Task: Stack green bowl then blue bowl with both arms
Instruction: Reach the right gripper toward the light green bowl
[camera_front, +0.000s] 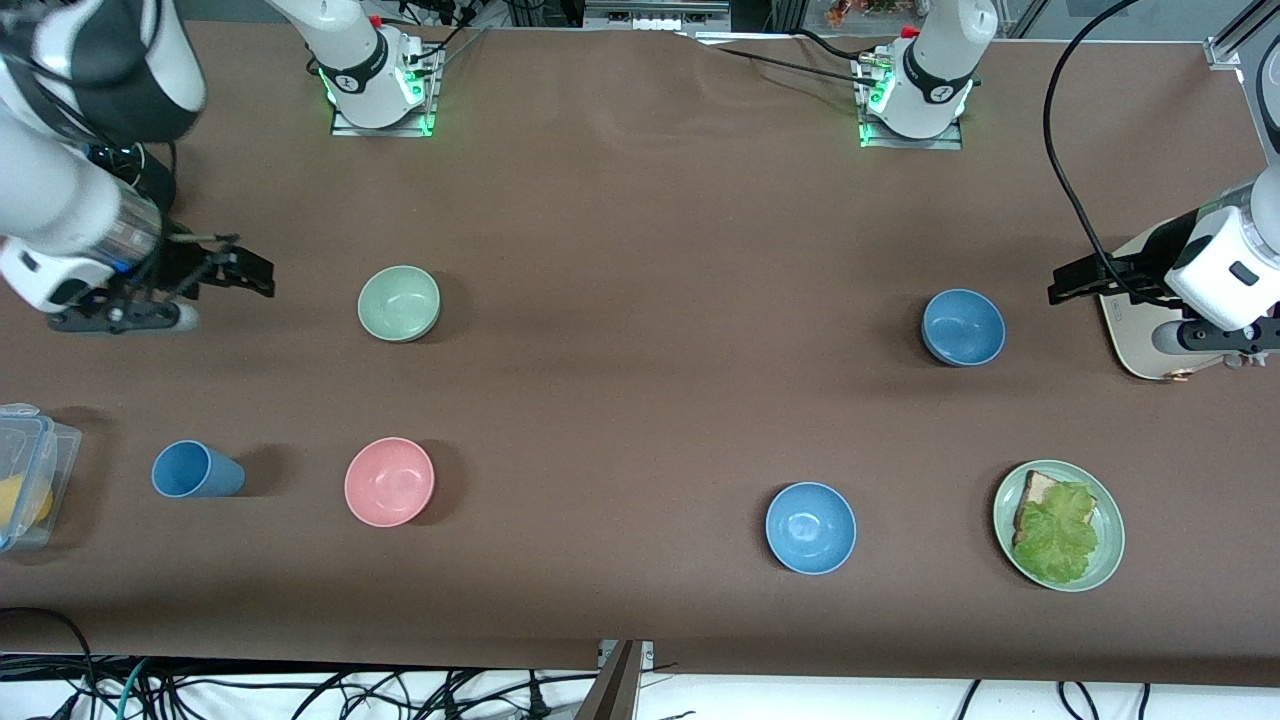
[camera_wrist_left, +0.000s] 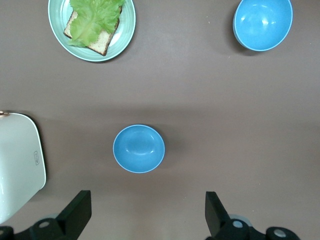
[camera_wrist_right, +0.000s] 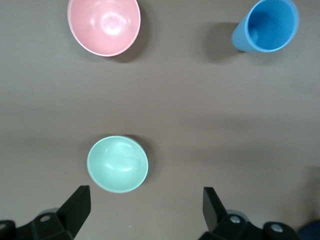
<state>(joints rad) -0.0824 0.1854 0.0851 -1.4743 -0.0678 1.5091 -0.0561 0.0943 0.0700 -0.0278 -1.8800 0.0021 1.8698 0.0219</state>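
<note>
Clear box (camera_front: 28, 475) at the right arm's end of the tabletop (camera_front: 640, 400): cut by picture edge, yellow contents only partly seen. Pale board (camera_front: 1140, 335) partly covered by left arm. Left tool (camera_wrist_left: 145, 212) and right tool (camera_wrist_right: 142, 210): only finger ends in wrist views.

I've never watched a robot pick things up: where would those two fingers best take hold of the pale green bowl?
Probably the rim. The green bowl stands upright and open, with no handle, so the open right gripper could come down from above, one finger inside the wall and one outside, at the edge toward the right arm's end.
</note>
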